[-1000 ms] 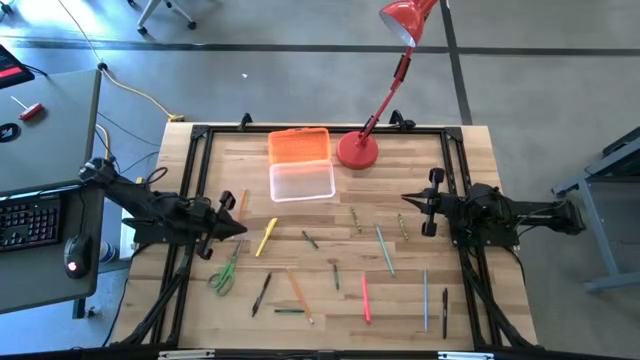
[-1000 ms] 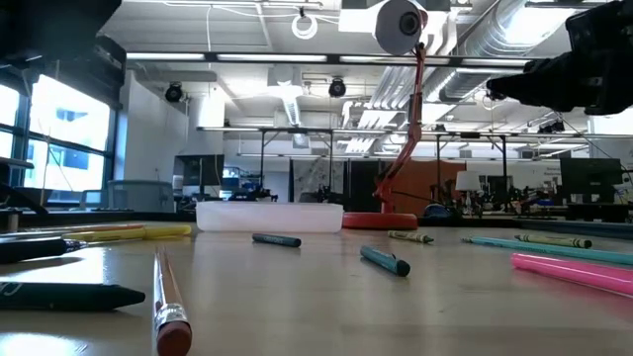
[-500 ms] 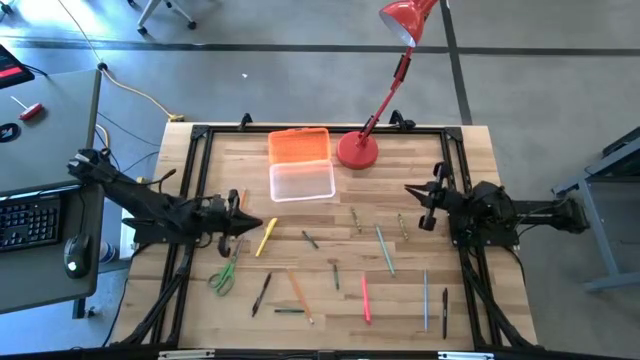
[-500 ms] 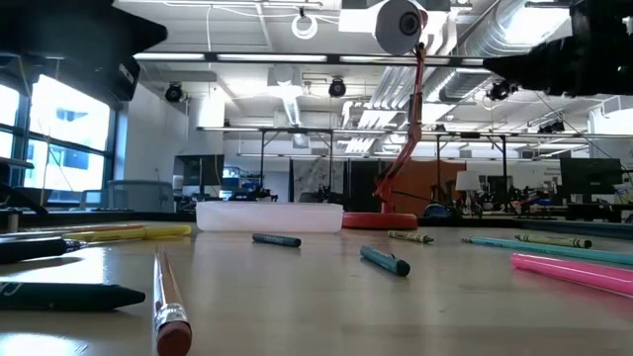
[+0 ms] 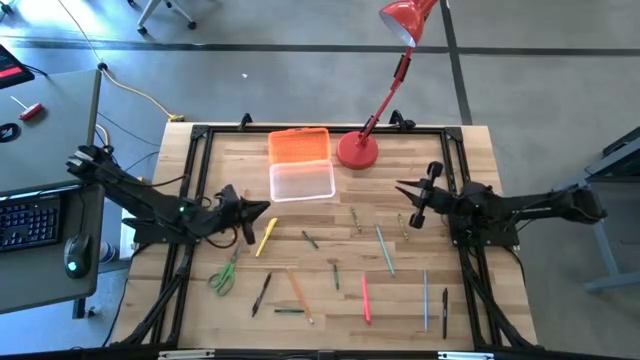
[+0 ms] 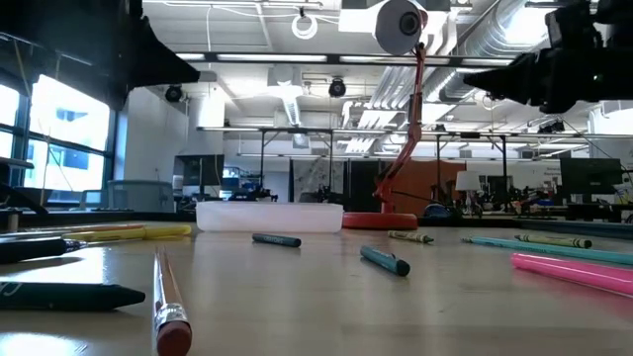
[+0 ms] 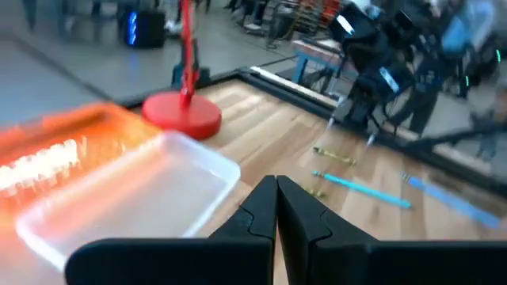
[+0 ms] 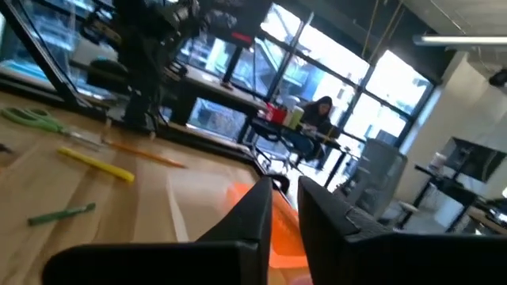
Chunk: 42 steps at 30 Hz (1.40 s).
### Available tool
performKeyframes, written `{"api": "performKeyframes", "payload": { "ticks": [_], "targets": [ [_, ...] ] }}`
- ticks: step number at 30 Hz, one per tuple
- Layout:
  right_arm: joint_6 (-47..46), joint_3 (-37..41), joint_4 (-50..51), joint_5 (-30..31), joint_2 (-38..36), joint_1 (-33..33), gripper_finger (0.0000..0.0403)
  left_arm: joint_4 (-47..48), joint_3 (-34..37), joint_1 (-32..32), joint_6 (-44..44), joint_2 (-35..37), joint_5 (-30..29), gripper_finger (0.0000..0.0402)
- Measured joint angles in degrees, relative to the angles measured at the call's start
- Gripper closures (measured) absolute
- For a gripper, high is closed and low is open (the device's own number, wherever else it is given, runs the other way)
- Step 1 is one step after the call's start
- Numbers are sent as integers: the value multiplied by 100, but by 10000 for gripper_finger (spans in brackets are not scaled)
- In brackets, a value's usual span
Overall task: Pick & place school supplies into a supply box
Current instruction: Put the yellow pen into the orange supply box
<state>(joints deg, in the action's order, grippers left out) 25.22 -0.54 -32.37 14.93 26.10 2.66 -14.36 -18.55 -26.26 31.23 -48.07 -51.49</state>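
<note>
Both arms have crept inward since a second ago: the left gripper [image 5: 258,209] now hangs just beside the yellow marker [image 5: 266,238], and the right gripper [image 5: 404,190] has swung toward the table's middle. Left gripper is pinched shut on nothing; the right one shows a narrow gap between its fingers, nothing in it either. None of the supplies are picked yet, they're all scattered loose over the tabletop [image 5: 460,160]: pink marker [image 5: 365,299], teal pencil [image 5: 384,249], orange pencil [image 5: 298,292], green-handled scissors [image 5: 224,274] down near the left. The supply box [image 5: 302,181] sits open at the far edge, orange lid [image 5: 298,144] flipped back, right next to the red lamp base [image 5: 357,151]. Handling-wise I'd guess everything is light, stiff and skinny, and the round barrels will probably roll or skate if nudged, so pinch across the middle of the barrel. Scissors look awkward, maybe grab at the pivot. No brand or lettering I can read on anything.
</note>
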Motion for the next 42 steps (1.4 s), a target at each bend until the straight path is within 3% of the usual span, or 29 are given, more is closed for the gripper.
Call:
{"api": "performKeyframes", "payload": {
  "ticks": [3, 7, 9, 16, 23, 25, 30, 33, 38, 42],
  "targets": [
    [-335, 0, -65, -1, 264, 0, 325, 171, -19, 0, 786, -133, -360, 357],
    [-462, 0, -190, 88, 505, -2, 303, 534, -19, 6, 929, -274, -807, 357],
    [-440, 0, -257, 123, 557, 0, 298, 619, -19, 4, 906, -318, -713, 357],
    [-617, 0, -442, 108, 578, -1, 295, 669, -19, 1, 670, -657, 431, 357],
    [-631, 2, -613, 106, 578, -1, 294, 655, -19, 2, 372, -963, 308, 332],
    [-627, 2, -648, 127, 578, -1, 294, 666, -19, 2, 356, -1016, 108, 312],
    [-615, 2, -812, 132, 578, 0, 295, 620, -19, 4, -52, -1016, -1033, 274],
    [-599, 2, -865, 135, 578, 0, 295, 459, -19, 0, -135, -924, -1157, 269],
    [-471, 2, -862, 146, 578, 0, 295, 42, -19, 4, -38, -914, -755, 279],
    [-462, 2, -862, 146, 578, 0, 295, -15, -22, 2, 1038, -980, -341, 296]
  ]
}}
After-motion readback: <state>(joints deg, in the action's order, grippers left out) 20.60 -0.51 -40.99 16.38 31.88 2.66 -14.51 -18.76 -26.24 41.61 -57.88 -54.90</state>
